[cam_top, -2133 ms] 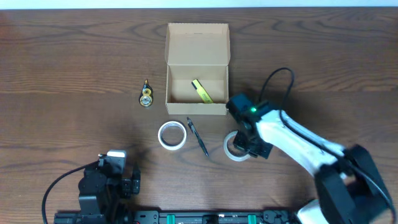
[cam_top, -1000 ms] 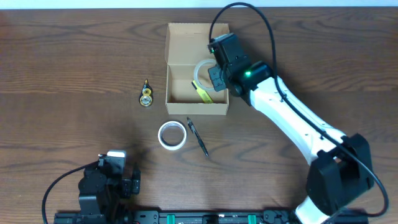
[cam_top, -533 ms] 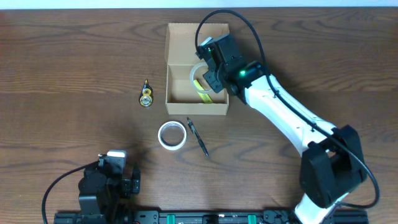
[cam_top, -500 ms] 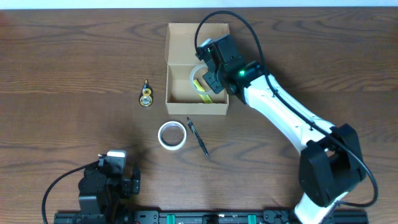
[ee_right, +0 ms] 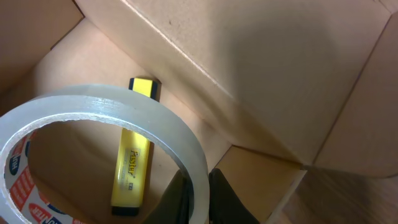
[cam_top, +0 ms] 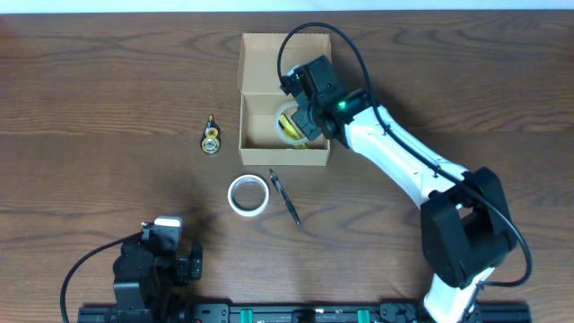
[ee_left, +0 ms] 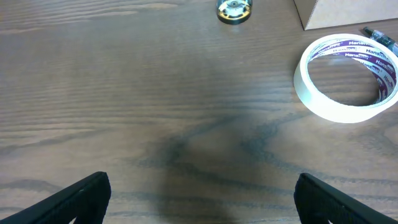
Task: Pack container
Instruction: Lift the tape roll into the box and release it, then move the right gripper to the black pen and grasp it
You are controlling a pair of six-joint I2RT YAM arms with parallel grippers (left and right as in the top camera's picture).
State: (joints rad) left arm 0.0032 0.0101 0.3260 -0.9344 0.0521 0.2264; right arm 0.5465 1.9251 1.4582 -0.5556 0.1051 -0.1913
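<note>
The tan cardboard box [cam_top: 269,76] stands open on the table, flap lid folded back. My right gripper [cam_top: 303,117] is above it, shut on a clear tape roll [ee_right: 118,118], which hangs above a yellow highlighter [ee_right: 132,171] on the box floor [ee_right: 68,68]. The gripper [ee_right: 200,193] pinches the roll's rim between both fingers. A white tape roll [cam_top: 247,195] and a black pen [cam_top: 285,197] lie in front of the box. My left gripper [ee_left: 199,199] is open and empty, low over bare wood; the white roll [ee_left: 346,76] lies ahead of it to the right.
A small gold object [cam_top: 211,138] lies left of the box, also seen in the left wrist view [ee_left: 234,9]. The left arm base [cam_top: 152,265] sits at the near left edge. The box's near corner [ee_left: 336,12] shows at the top right of the left wrist view.
My right gripper picked the clear tape roll up from the table right of the pen and carried it over the box. The left arm has not moved.
</note>
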